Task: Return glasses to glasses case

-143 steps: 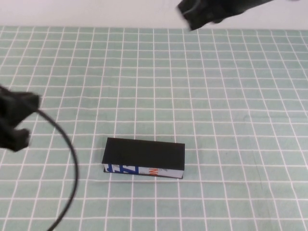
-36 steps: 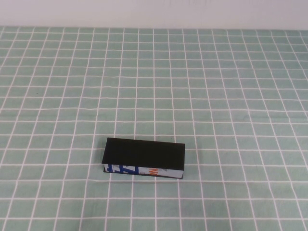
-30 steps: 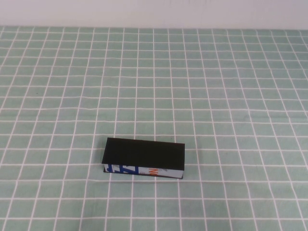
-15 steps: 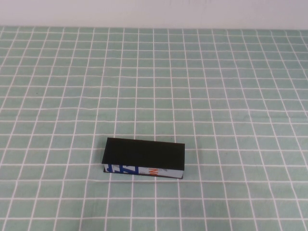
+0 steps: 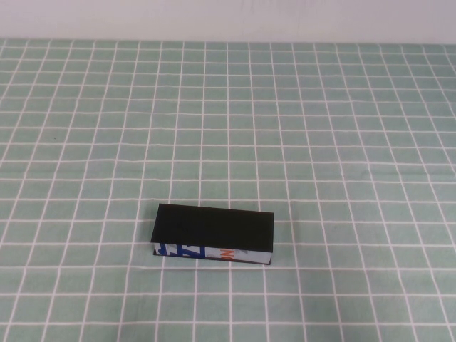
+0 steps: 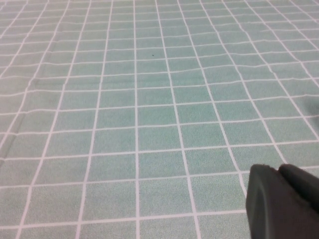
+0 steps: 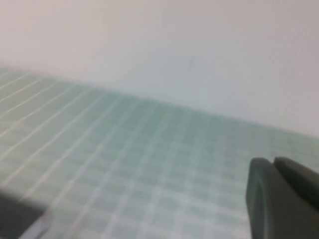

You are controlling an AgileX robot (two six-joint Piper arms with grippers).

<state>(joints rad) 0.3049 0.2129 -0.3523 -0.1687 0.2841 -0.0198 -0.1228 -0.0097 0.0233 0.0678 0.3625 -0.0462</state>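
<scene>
High view showed the glasses case point(image 5: 214, 234) lying shut on the green checked cloth point(image 5: 320, 142), with both arms gone that had hung above it seconds before, so the job looked done. The left gripper point(image 6: 284, 199) and right gripper point(image 7: 281, 194) sat away from the case, fingers pressed together holding nothing; the glasses were hidden, likely inside, below the white wall point(image 5: 228, 18)
</scene>
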